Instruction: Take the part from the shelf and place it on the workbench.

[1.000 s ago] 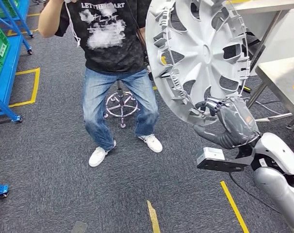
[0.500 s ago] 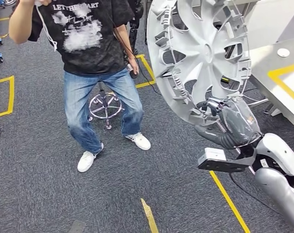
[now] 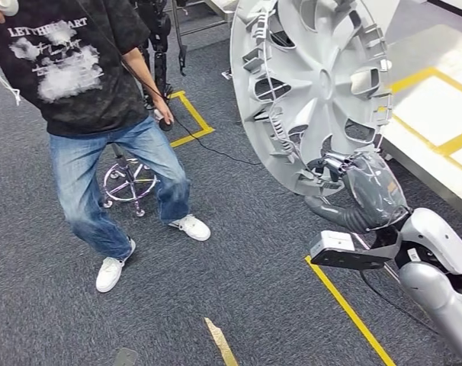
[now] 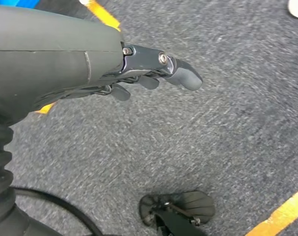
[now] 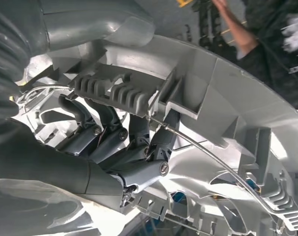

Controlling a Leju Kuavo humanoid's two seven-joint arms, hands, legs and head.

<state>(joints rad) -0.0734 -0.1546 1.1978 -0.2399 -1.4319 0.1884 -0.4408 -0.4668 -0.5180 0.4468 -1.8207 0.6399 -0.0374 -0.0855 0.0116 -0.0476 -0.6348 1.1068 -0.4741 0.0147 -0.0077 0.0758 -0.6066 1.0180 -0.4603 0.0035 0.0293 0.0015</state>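
Grey carpet floor (image 3: 258,252) with yellow tape lines (image 3: 347,309), chrome stool base (image 3: 125,181).

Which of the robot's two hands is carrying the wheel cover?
The right hand: its fingers hook the silver wheel cover at the rim. The left hand hangs over carpet, holding nothing.

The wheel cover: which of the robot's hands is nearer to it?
Right. The right hand grips the wheel cover by its lower rim. The left hand hangs over the carpet, with no cover near it.

person (image 3: 102,137) and stool (image 3: 128,179) standing left, open carpet (image 3: 246,259) ahead, workbench (image 3: 441,122) right
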